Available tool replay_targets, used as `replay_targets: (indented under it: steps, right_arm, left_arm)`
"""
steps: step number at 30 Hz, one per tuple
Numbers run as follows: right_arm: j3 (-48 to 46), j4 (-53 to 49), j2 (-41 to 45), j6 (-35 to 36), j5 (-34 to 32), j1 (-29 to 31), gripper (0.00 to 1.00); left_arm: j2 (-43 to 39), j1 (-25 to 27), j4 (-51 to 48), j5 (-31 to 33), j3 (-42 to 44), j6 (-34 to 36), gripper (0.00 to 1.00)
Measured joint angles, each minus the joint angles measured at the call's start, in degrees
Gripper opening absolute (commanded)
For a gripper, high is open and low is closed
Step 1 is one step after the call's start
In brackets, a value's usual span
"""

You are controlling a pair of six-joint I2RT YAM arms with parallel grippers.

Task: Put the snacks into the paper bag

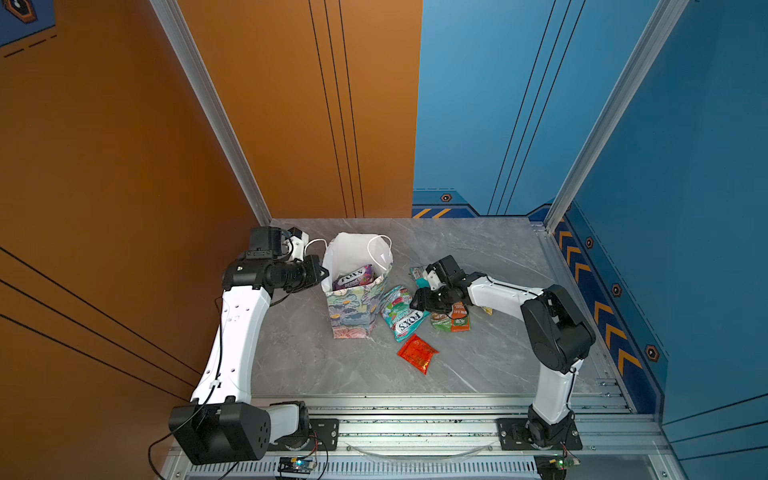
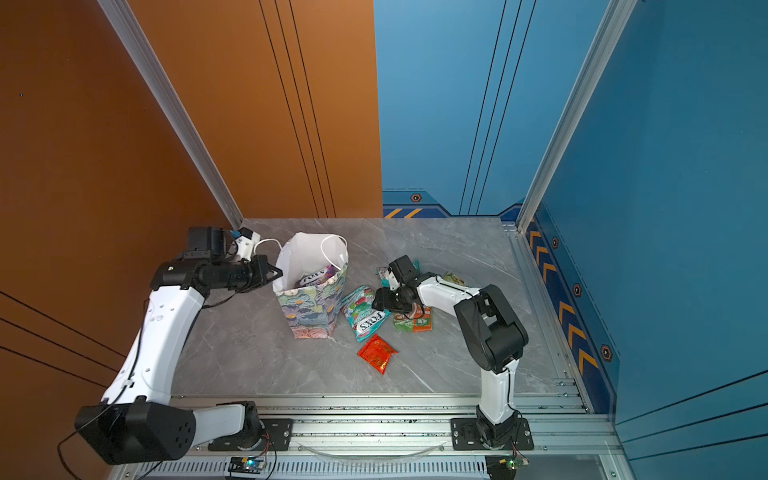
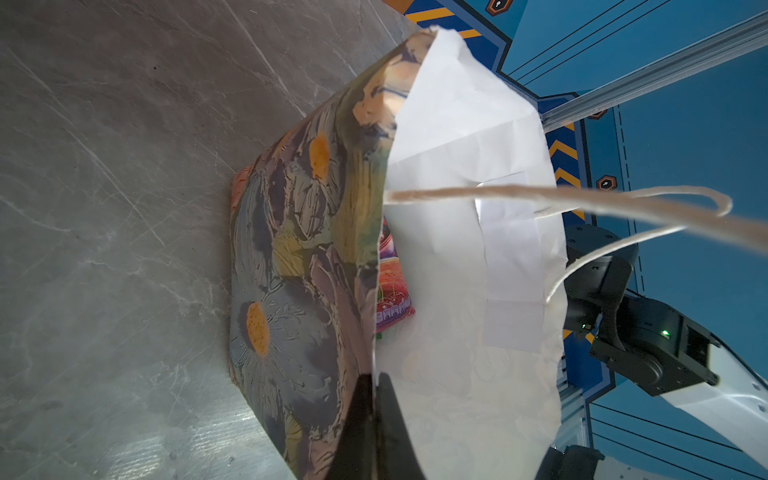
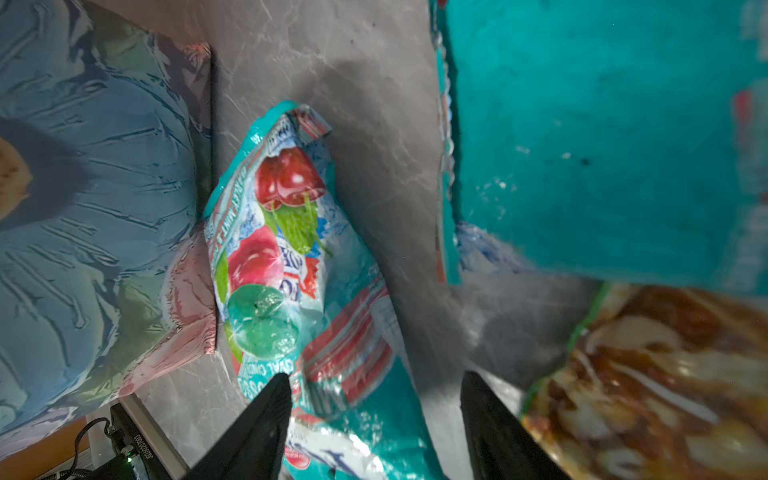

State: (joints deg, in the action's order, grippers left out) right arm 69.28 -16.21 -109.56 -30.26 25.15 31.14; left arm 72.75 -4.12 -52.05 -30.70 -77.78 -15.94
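Grey marble table (image 1: 311, 361): bears all items. Paper bag (image 1: 357, 309): stands upright near the table's centre, mouth up, white lining showing. It is thin paper, judged light and easily tipped or creased. Left gripper (image 3: 374, 380): at 9 o'clock of the bag's mouth, clamped tight on the rim and holding it spread. Teal packet (image 1: 401, 316): lies flat at 3 o'clock of the bag, just beside its base. Its long axis runs roughly 11 to 5 o'clock in both top views, with the lettering toward the 5 o'clock end. It is judged light, soft and glossy, so slippery, with loose contents that shift. Best hold is a pinch across the narrow width or on an end seam. Right gripper (image 4: 374, 386): jaws well apart and empty, low over the packet's 3 o'clock edge, one finger above the film and one above bare table. Green-orange packet (image 1: 453, 322): at 3 o'clock of the teal packet, partly under the right arm. Purple packet (image 1: 353, 277): already inside the bag. Red packet (image 1: 417, 353): at 5 o'clock of the teal packet, apart from it.
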Motion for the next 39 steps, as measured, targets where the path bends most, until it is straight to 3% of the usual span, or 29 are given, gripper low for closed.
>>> replay_targets:
  steps: [10,22,30,39]
  right_arm:
    - [-0.24,5.99,-2.12,-4.28,4.09,1.44,0.56]
    - [-1.75,13.79,-2.49,-10.64,6.86,2.21,0.09]
    - [-2.43,13.92,-0.26,-11.19,6.1,2.29,0.04]
    - [-2.62,9.11,11.54,-10.78,1.27,2.29,0.04]
  left_arm:
    - [0.0,0.0,-0.02,0.0,0.0,0.0,0.0]
    - [0.0,0.0,0.0,0.0,0.0,0.0,0.0]
    - [0.0,0.0,0.0,0.0,0.0,0.0,0.0]
    - [0.0,0.0,0.0,0.0,0.0,0.0,0.0]
